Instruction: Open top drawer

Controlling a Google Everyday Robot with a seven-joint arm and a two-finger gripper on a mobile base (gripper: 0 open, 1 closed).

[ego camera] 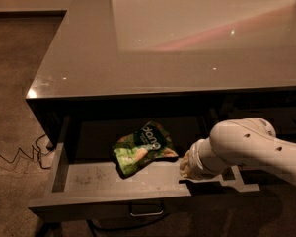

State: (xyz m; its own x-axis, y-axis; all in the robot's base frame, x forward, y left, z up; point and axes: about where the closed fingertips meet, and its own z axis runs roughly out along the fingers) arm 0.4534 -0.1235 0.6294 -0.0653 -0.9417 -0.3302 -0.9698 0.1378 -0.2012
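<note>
End effector (185,166) is being held at the right end of the top drawer (91,176), which is standing pulled out to its left. Its open/closed state cannot be told. A green snack bag (143,147) is lying just left of it.

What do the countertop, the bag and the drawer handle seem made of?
Countertop: glossy, stone or laminate, reflecting lights. Bag: crinkled shiny plastic film, printed green. Handle: likely metal, thin pale bar. The gripper sits at the right end of the top drawer.

Glossy, smooth tabletop (187,58). Matt, scuffed grey floor in the top drawer (89,174); metal pull (146,212). Shiny plastic snack bag (143,147). Smooth pale plastic hand (187,164), lower right, at the drawer's end.
</note>
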